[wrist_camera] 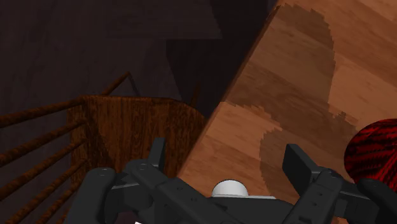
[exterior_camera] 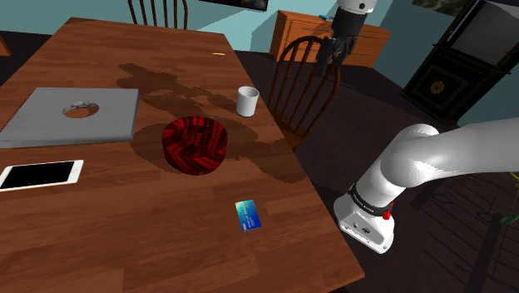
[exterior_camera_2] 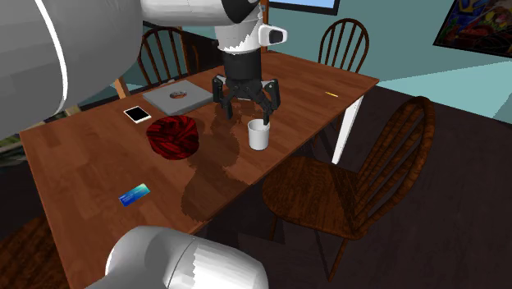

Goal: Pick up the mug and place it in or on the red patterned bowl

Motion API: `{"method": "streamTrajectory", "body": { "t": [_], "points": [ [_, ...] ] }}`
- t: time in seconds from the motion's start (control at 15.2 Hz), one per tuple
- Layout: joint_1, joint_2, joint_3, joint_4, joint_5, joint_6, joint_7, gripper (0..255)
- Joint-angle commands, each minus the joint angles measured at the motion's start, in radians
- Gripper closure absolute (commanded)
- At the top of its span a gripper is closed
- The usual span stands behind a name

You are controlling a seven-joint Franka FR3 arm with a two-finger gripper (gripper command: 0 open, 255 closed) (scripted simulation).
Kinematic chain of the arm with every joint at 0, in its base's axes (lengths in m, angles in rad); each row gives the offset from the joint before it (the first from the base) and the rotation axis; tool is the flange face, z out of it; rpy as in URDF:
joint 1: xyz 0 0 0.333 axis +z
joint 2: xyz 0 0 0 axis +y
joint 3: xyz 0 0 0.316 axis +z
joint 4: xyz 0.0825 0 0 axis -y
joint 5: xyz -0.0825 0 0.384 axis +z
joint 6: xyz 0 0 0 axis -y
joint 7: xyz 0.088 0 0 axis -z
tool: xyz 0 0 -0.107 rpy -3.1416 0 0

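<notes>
The white mug (exterior_camera: 247, 101) stands upright on the wooden table (exterior_camera: 125, 233) near its edge, a short way from the red patterned bowl (exterior_camera: 194, 145). My black gripper (exterior_camera: 331, 60) hangs open well above the table edge, higher than the mug and empty. From the second exterior view the gripper (exterior_camera_2: 246, 105) sits just above and behind the mug (exterior_camera_2: 260, 134), with the bowl (exterior_camera_2: 174, 135) to that view's left. In the wrist view the fingers (wrist_camera: 156, 156) stand wide apart around a small white rounded shape (wrist_camera: 229, 188), apparently the mug's top; the bowl (wrist_camera: 375, 153) is off to one side.
A grey closed laptop (exterior_camera: 71, 116), a white phone (exterior_camera: 40, 174) and a blue card (exterior_camera: 248, 216) lie on the table. A wooden chair (exterior_camera: 303, 83) stands against the table edge below the gripper. A dresser (exterior_camera: 366, 37) stands behind.
</notes>
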Motion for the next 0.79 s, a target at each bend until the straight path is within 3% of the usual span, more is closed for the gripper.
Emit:
{"method": "streamTrajectory", "body": {
  "t": [0.0, 0.73],
  "points": [
    [0.0, 0.0, 0.0, 0.0, 0.0, 0.0, 0.0, 0],
    [0.007, 0.406, 0.064, 0.116, 0.01, 0.25, 0.077, 0]
  ]
}}
